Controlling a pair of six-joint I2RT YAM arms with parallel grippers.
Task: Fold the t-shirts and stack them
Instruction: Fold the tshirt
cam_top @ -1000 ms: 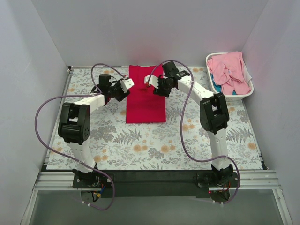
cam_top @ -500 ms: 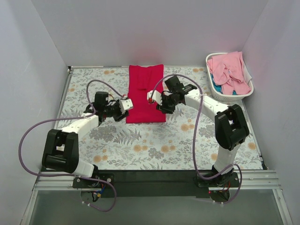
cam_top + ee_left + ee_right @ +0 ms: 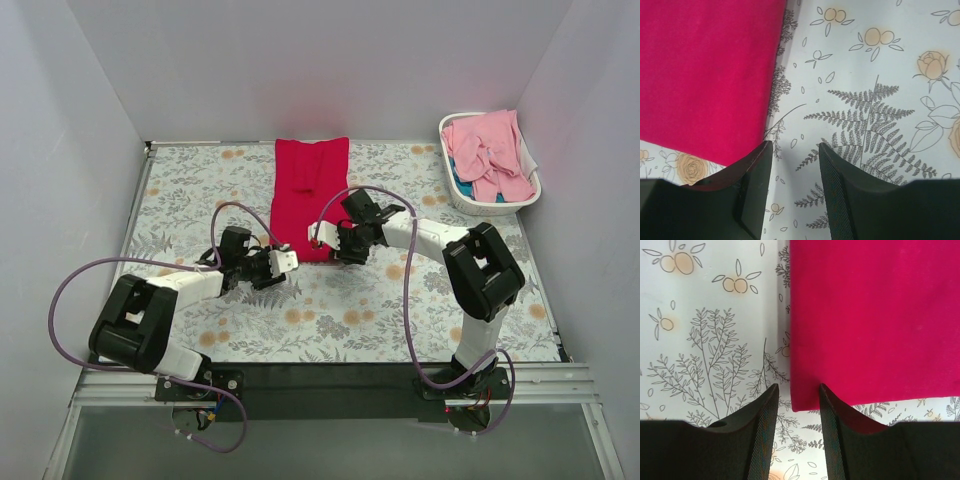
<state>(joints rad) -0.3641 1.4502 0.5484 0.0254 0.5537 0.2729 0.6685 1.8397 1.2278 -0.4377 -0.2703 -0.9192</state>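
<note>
The crimson red t-shirt (image 3: pixel 310 195) lies folded into a long narrow strip, running from the back of the table toward the middle. My left gripper (image 3: pixel 288 261) is open and empty, low over the mat just off the strip's near left corner. In the left wrist view the red cloth (image 3: pixel 705 75) fills the upper left and the left gripper (image 3: pixel 795 150) is over bare mat. My right gripper (image 3: pixel 320 240) is open at the near right corner. In the right wrist view the right gripper (image 3: pixel 797 390) straddles the corner of the red cloth (image 3: pixel 870 315). The pale pink t-shirts (image 3: pixel 490 150) are piled in the basket.
The white laundry basket (image 3: pixel 487 210) stands at the back right, by the right wall. A floral mat (image 3: pixel 400 310) covers the table. Purple cables loop from both arms. White walls close in the left, back and right sides.
Both arms have drawn back from the far part of the red strip to its near end and come down low. Both grippers stayed open. The shirt has not moved.
</note>
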